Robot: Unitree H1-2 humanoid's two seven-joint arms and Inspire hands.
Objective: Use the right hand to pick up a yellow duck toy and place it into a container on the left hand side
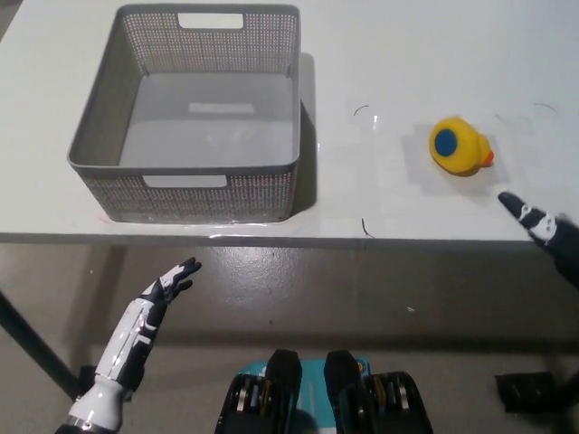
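1. Duck [460, 146]: a small yellow toy with a blue round spot on its upper side and an orange beak pointing right. It lies on the white table at the right, well apart from the basket.
2. Basket [188, 187]: grey, square, mesh-walled, with handle slots in two walls. It stands upright at the table's left.

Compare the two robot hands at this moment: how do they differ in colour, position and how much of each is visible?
The left hand is white with dark fingertips; the right hand is black. The left hand hangs below the table edge at lower left, over the floor; the right hand reaches over the table's near edge, just below the yellow duck toy. The left hand shows fully, fingers apart; the right is cut off by the frame. Neither holds anything.
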